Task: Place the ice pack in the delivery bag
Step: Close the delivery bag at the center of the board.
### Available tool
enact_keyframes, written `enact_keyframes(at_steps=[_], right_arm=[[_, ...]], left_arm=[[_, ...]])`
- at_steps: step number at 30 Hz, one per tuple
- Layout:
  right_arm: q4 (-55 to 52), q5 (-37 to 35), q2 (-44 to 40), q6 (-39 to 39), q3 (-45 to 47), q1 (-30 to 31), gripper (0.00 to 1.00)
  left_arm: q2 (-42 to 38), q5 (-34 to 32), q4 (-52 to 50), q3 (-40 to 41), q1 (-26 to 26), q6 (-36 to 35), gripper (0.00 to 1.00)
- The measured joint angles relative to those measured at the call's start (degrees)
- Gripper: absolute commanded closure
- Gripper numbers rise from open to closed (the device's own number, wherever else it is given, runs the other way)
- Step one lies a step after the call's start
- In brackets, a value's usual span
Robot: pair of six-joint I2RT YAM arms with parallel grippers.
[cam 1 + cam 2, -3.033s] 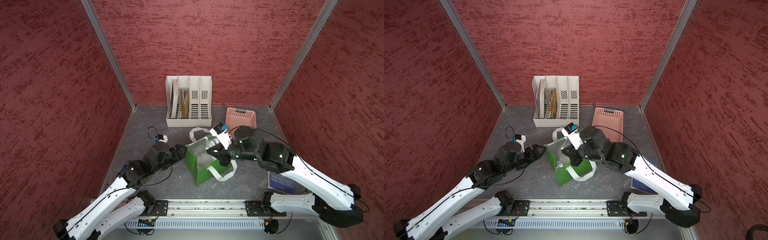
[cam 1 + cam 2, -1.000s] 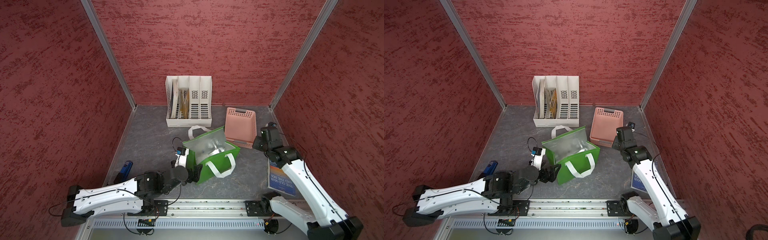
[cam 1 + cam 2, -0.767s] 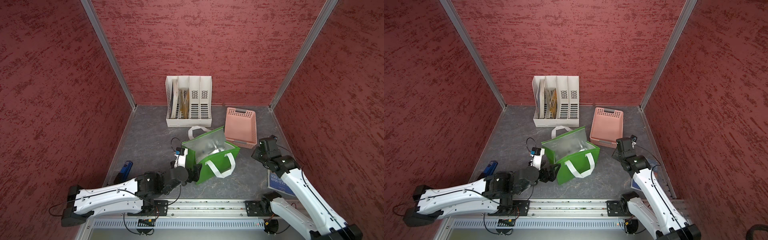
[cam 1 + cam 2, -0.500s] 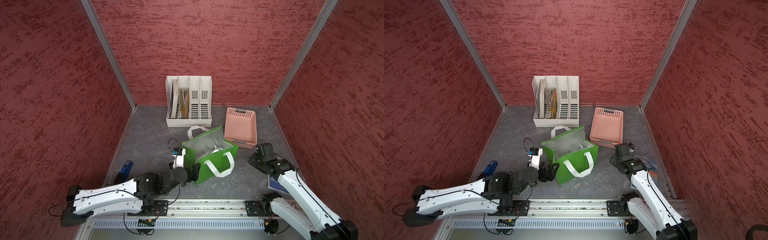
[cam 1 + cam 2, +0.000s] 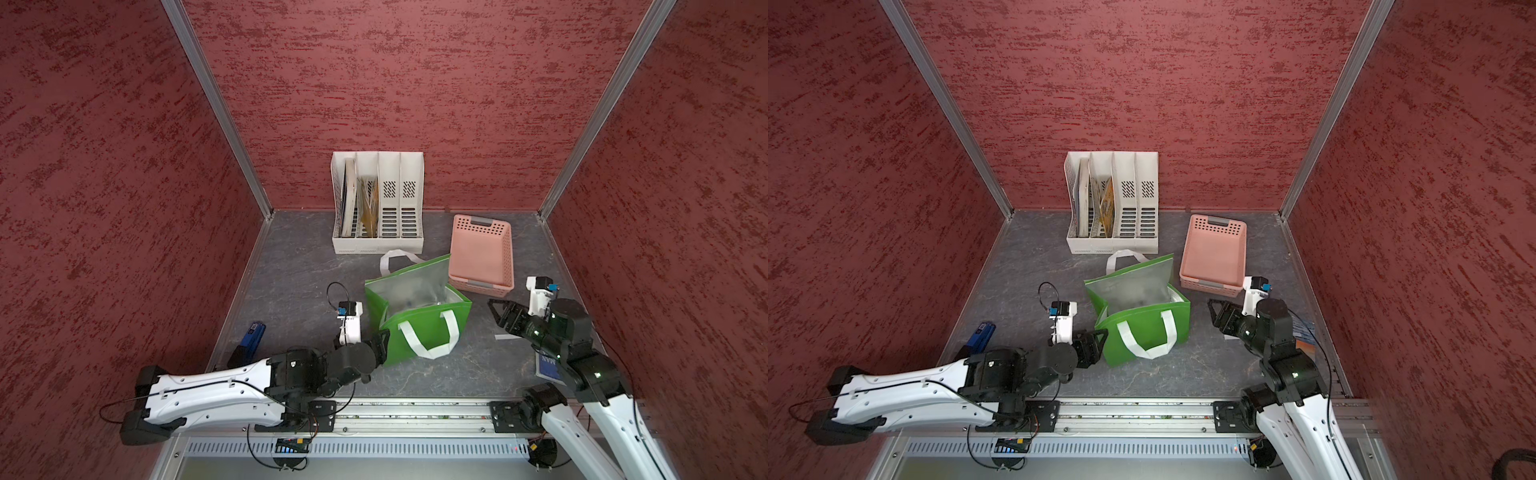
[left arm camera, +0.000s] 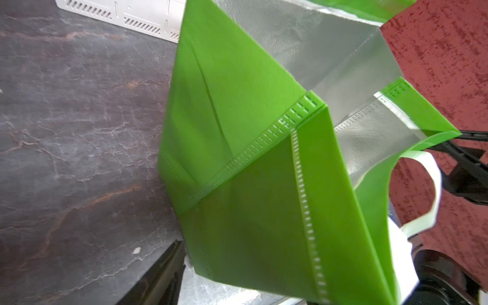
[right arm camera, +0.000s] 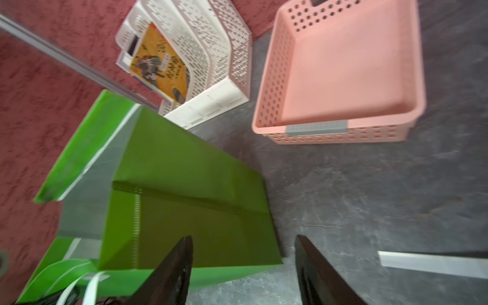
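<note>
delivery bag [image 5: 422, 332]: stands open in the middle of the table [image 5: 299, 270], with the silver lining visible.
ice pack: I cannot make it out for sure inside the lining.
left gripper [image 5: 381, 341]: at the bag's near left corner; jaws apart with the corner between them. Whether they press it I cannot tell.
right gripper [image 5: 500, 318]: right of the bag, near it but not touching; its 2 fingers [image 7: 171, 272] are spread, nothing between them.
pink basket [image 5: 478, 286]: far right of the bag, just beside it.

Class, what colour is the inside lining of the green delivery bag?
Shiny silver; the lining shows best in the left wrist view.
</note>
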State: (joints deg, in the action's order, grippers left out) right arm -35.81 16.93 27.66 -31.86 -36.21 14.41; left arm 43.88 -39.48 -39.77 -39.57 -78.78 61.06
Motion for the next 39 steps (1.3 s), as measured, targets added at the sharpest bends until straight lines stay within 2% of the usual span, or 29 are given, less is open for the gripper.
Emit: enact_keyframes(at_steps=[4, 8, 9, 11, 14, 16, 21, 24, 27, 31, 35, 39], right_arm=[[1.95, 6.58, 1.40, 2.10, -0.02, 0.63, 0.40], [2.12, 8.00, 5.01, 4.57, -3.21, 1.99, 0.43], [2.08, 7.96, 6.75, 5.25, -5.16, 2.19, 0.43], [1.99, 7.96, 11.23, 6.45, -9.97, 2.34, 0.41], [1.20, 8.20, 19.54, 8.81, -19.47, 2.49, 0.40], [-0.20, 8.11, 25.40, 11.17, -25.97, 2.69, 0.40], [-5.09, 6.27, 36.11, 17.22, -38.07, 2.86, 0.41], [-9.22, 6.32, 43.41, 21.18, -46.73, 2.99, 0.40], [-14.16, 6.91, 52.76, 25.90, -57.09, 3.61, 0.41], [-18.53, 7.30, 61.33, 30.73, -63.69, 5.62, 0.41], [-22.18, 8.44, 66.95, 34.93, -66.97, 8.66, 0.41], [-26.84, 10.27, 72.78, 38.80, -73.79, 12.92, 0.46]], left_arm=[[-0.76, -3.52, -1.33, 0.13, 0.02, 3.50, 0.49], [-4.63, -6.54, 1.62, 2.32, 0.46, 4.22, 0.54], [-5.99, -7.04, 3.06, 3.48, 0.87, 3.85, 0.53], [-9.29, -7.10, 6.71, 6.56, 2.21, 2.29, 0.43], [-14.64, -4.26, 12.46, 11.26, 5.07, -1.42, 0.24], [-17.66, -0.74, 15.41, 13.20, 6.80, -4.48, 0.17], [-20.11, 7.65, 16.68, 12.87, 7.63, -11.17, 0.12], [-17.44, 9.79, 16.68, 10.78, 5.27, -17.97, 0.09], [-11.63, 8.52, 17.49, 8.57, 0.90, -26.40, 0.02], [-8.20, 3.06, 17.79, 8.13, -0.24, -33.31, 0.00], [-13.88, -1.14, 19.71, 11.17, 0.79, -36.30, 0.01], [-18.99, -0.07, 23.56, 14.95, 4.31, -37.99, 0.06]])
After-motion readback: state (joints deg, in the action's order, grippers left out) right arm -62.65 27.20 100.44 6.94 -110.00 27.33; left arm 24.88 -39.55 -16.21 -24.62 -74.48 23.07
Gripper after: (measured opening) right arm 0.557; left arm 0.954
